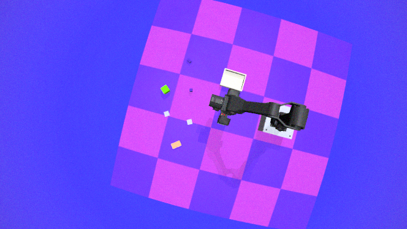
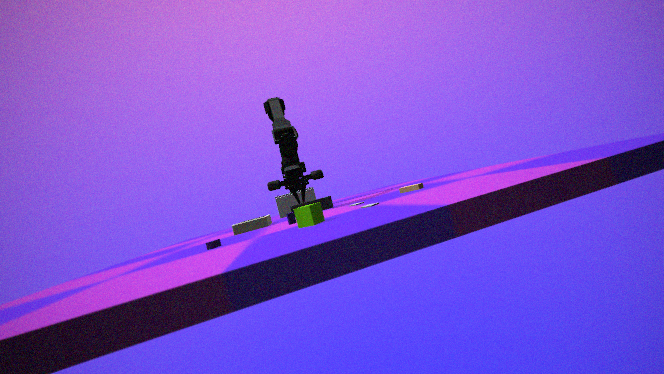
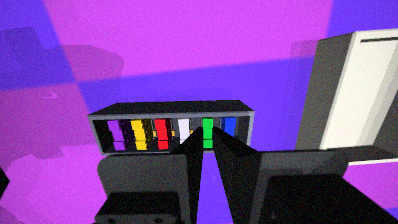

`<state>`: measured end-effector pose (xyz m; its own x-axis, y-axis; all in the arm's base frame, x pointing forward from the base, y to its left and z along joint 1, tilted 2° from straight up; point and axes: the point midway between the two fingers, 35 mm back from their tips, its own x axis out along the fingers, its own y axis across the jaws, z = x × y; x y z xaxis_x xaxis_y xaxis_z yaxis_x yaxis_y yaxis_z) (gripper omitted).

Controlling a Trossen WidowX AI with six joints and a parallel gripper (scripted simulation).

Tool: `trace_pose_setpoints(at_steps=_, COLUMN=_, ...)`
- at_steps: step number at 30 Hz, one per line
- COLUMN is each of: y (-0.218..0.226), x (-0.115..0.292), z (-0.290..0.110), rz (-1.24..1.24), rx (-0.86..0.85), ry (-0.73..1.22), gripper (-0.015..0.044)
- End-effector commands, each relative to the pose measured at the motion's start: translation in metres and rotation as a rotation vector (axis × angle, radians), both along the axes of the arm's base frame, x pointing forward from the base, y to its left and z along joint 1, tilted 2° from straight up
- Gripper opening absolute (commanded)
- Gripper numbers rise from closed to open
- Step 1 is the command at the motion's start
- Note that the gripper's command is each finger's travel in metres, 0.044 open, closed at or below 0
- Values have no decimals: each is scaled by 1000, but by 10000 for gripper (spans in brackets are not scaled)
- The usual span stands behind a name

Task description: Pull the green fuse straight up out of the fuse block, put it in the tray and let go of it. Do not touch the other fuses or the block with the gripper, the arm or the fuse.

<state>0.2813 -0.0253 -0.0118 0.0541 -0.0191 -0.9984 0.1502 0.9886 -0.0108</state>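
Note:
In the wrist view the dark fuse block (image 3: 170, 107) holds a row of fuses: purple, yellow, red, white, green and blue. The green fuse (image 3: 207, 131) sits upright in its slot, second from the right. My gripper (image 3: 207, 131) hangs right over the block, and its two fingertips are lined up on either side of the green fuse, not yet touching it. The white fuse (image 3: 184, 129) and the blue fuse (image 3: 229, 125) stand close on either side. The white tray (image 3: 357, 90) (image 1: 233, 79) with grey outer walls stands just to the right of the block. In the overhead view the arm hides most of the block.
A bright green cube (image 1: 165, 89) (image 2: 308, 214), an orange flat block (image 1: 176, 144), two small white cubes (image 1: 166, 113) (image 1: 189, 122) and two tiny dark cubes (image 1: 190, 90) (image 1: 189, 60) lie left of the arm. The robot base (image 1: 280, 130) is on the right.

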Motion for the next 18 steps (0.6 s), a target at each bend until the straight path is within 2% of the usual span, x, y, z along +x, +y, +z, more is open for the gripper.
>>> trace_pose_setpoints(at_steps=1, y=0, x=0, z=0, rz=0, rx=0, ry=0, gripper=7)
trace_pose_setpoints(at_steps=18, y=0, x=0, z=6, rz=0, rx=0, ry=-1, gripper=0)
